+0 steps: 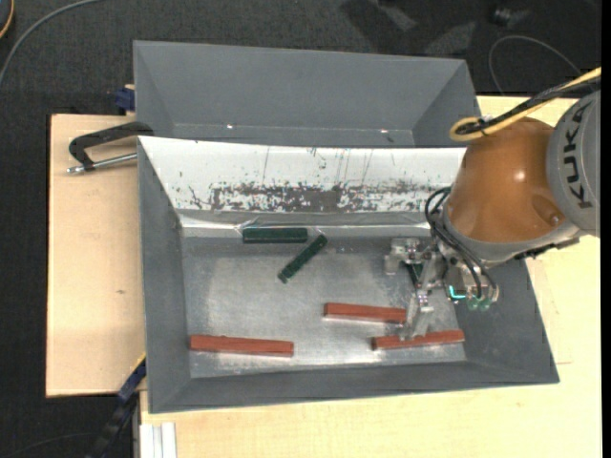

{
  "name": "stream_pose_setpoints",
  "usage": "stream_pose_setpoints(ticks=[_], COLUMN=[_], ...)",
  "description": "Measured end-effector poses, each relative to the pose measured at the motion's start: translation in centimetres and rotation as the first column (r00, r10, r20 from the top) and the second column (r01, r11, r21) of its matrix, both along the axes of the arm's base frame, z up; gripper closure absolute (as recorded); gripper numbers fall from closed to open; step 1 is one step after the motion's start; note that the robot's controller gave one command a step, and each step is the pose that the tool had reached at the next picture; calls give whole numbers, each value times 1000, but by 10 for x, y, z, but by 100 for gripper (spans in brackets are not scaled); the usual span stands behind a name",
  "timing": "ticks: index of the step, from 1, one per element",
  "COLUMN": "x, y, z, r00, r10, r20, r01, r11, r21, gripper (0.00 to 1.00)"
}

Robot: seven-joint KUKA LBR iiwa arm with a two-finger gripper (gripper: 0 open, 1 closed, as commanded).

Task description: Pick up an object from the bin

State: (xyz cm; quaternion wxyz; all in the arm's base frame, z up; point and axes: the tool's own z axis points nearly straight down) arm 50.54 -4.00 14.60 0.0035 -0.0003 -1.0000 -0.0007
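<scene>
Where our hand [417, 322] hangs low at the front right of the bin [286, 89], its tip is over the right red-brown bar [434, 338], with the middle red-brown bar [361, 311] just left. We cannot tell how far the hand is open. Also inside: 1 left red-brown bar [241, 345] and 2 dark green bars [275, 236] near the back.

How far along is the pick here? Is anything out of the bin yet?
Done: nothing is lifted. Three red sticks and two green sticks lie on the bin floor. In hand: the gripper sits low at the right, by two red sticks. Left: gripping one and lifting it out.
</scene>
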Motion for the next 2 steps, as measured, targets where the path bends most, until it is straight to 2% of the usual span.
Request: stream_pose_setpoints(ticks=[1,2], x=[7,8], y=[28,26], z=[-80,-76], r00=[1000,1000], r10=[6,4], r20=[1,8], r01=[-6,-4], r11=[1000,1000], r21=[2,0], gripper=[0,100])
